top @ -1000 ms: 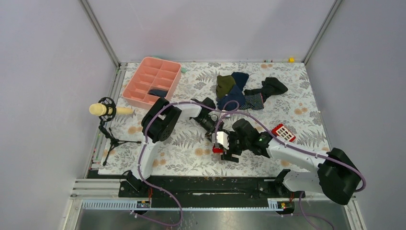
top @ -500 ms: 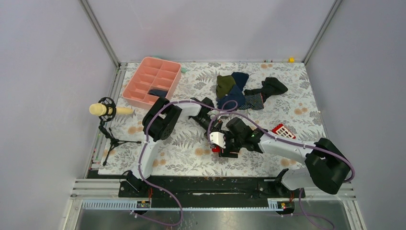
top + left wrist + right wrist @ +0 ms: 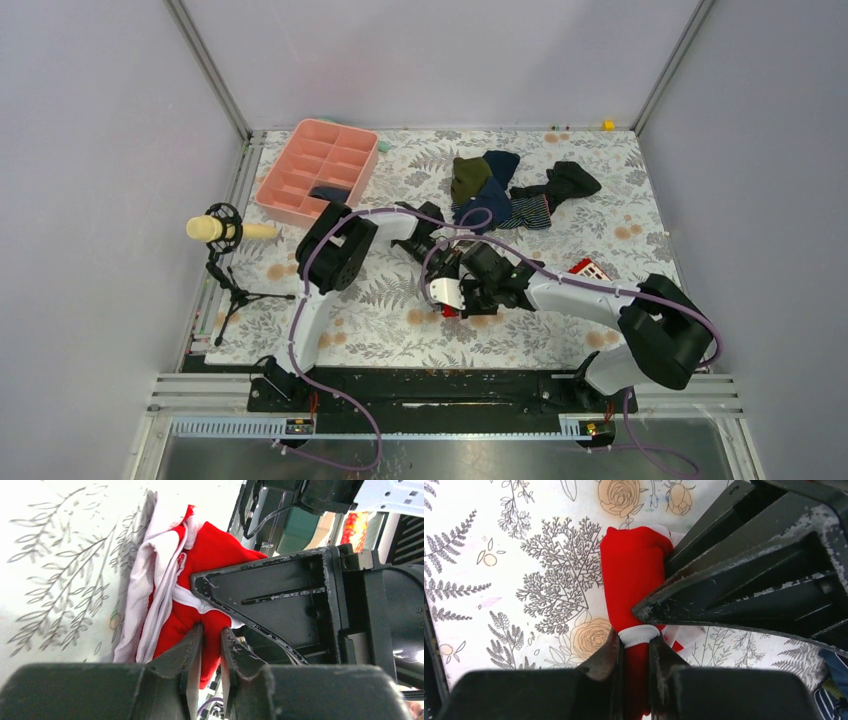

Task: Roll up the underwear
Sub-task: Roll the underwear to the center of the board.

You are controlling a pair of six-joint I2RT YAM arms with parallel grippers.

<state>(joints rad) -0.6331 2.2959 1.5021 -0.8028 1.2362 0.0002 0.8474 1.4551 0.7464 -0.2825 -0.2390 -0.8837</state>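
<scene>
The underwear (image 3: 631, 570) is a bright red roll with white trim, lying on the floral table cover in front of the arms. In the top view only a red scrap of the underwear (image 3: 450, 311) shows beneath the two wrists. My right gripper (image 3: 634, 637) is shut on one end of it, pinching the white trim band. My left gripper (image 3: 211, 629) is shut on a fold of the red underwear (image 3: 210, 555), with white cloth bunched beside it. From above, the left gripper (image 3: 446, 272) and the right gripper (image 3: 458, 300) meet over the roll and hide most of it.
A pink compartment tray (image 3: 300, 160) stands at the back left with a dark garment (image 3: 328, 193) in it. A pile of navy, olive, black and striped garments (image 3: 500, 185) lies at the back centre. A small red box (image 3: 590, 272) sits right of the grippers. A stand (image 3: 215, 230) is off the left edge.
The right gripper has moved only a little, and its jaws have gone from open to shut on the red roll. The left arm has hardly moved.
</scene>
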